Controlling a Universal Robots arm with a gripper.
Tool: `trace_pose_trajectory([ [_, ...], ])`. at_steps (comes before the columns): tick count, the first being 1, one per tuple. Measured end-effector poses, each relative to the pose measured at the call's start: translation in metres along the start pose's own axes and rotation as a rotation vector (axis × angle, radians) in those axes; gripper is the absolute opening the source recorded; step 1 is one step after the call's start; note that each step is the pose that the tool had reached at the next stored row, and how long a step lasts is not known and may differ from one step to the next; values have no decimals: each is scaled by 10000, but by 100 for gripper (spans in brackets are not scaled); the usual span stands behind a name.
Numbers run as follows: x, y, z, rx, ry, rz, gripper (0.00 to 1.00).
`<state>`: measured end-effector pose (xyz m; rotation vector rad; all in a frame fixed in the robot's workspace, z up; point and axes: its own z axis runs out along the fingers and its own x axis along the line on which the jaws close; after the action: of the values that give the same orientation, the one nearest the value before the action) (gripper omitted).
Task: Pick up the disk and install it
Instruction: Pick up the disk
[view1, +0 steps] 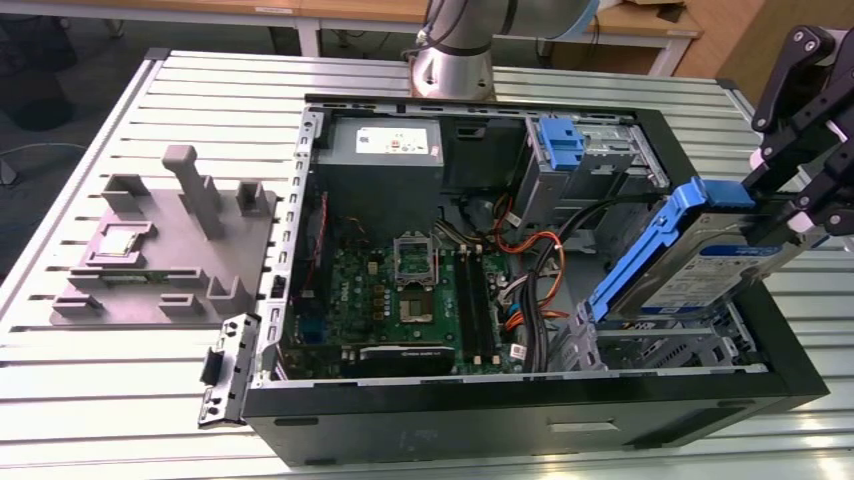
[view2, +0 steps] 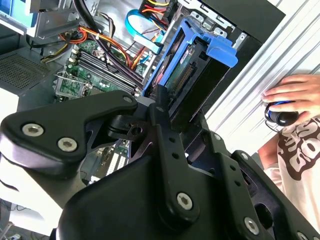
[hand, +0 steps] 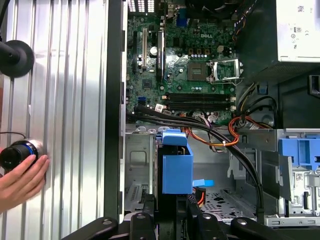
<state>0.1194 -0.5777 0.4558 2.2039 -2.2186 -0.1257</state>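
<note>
**Q:** While that's in your grip, how many disks do you count?

**A:** One disk (view1: 687, 265). My gripper (view1: 781, 215) is clamped on its blue-bracketed end.

**Q:** Where is it?

**A:** It's tilted over the open case (view1: 534, 420), at three o'clock from the motherboard (view1: 400, 290). One fixed blue bay (view1: 567, 145) sits at one o'clock. One person's hand (hand: 20, 180) lies on the table (hand: 70, 100).

**Q:** And your pose?

**A:** My wrist hangs above the case's three-o'clock rim.

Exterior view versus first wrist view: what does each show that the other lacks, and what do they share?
Exterior view adds the grey fixture block on the table beside the case, and the arm's base. First wrist view adds a person's hand at a dark round device. Both share the disk, clamped by the gripper, and the motherboard.
</note>
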Motion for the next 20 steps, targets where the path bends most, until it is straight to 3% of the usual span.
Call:
trace_pose_trajectory([
  [20, 3, -4, 52, 0, -1, 0, 35],
])
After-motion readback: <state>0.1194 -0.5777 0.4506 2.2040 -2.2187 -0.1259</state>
